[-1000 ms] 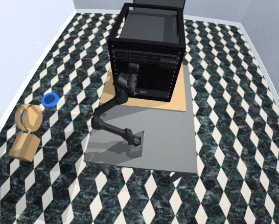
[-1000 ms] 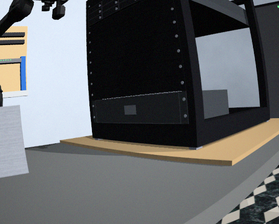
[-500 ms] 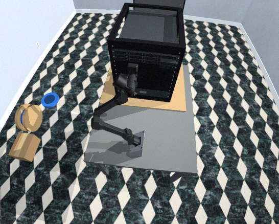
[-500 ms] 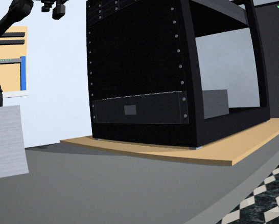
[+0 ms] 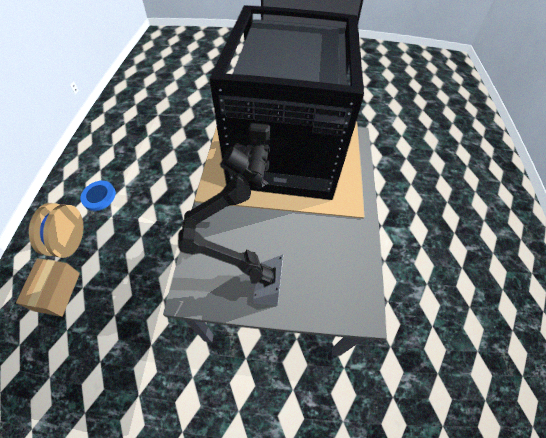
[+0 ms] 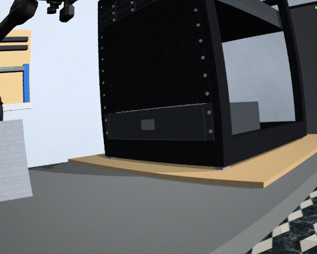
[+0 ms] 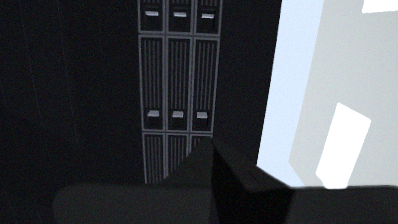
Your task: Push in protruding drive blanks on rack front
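Note:
The black rack (image 5: pixel 287 88) (image 6: pixel 224 122) stands upright on a wooden board (image 5: pixel 350 205) (image 6: pixel 247 177). Drive blanks (image 5: pixel 267 111) (image 6: pixel 123 11) (image 7: pixel 177 75) with small light latches fill rows near the top of its front. In the wrist view they run in three columns and look about flush; I cannot tell whether any sticks out. At the right end of the rows a slightly lighter block (image 5: pixel 330 117) shows. My gripper (image 7: pixel 209 145) is shut and empty, with its tips in front of the lower blanks in the wrist view. The gap to them is not clear.
A dark panel unit (image 5: pixel 280 180) (image 6: pixel 159 124) fills the rack's bottom. The arm's base plate (image 5: pixel 267 295) (image 6: pixel 13 162) stands on the grey table (image 5: pixel 330 280) (image 6: pixel 130 214). On the floor at the left are a blue ring-shaped thing (image 5: pixel 84 195) and a cardboard-coloured box (image 5: pixel 50 290).

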Tool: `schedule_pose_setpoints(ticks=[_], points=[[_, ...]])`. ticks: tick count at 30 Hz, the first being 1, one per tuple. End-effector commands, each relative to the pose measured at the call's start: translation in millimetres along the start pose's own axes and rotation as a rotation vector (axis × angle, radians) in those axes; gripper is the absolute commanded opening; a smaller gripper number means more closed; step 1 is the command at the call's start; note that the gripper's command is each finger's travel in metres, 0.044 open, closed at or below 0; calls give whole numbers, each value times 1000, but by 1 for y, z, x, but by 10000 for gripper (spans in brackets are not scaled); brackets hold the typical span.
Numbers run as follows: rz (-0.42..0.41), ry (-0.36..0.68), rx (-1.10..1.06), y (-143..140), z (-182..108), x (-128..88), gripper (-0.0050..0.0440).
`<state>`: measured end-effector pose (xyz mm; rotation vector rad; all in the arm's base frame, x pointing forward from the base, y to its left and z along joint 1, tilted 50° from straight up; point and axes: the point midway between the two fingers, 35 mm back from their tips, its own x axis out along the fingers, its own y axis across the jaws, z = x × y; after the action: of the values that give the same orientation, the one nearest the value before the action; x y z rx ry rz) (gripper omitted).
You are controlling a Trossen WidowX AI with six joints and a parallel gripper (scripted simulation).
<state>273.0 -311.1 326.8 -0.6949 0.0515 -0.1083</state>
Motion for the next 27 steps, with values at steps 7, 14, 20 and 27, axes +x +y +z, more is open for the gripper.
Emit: schedule_pose_setpoints(ticks=[7, 14, 20, 27], points=[[-3, 4, -8, -2, 0, 0, -50], [-1, 8, -8, -5, 0, 35, -50], [-1, 8, -8, -6, 0, 51, -50], [-1, 8, -8, -6, -1, 85, -50]])
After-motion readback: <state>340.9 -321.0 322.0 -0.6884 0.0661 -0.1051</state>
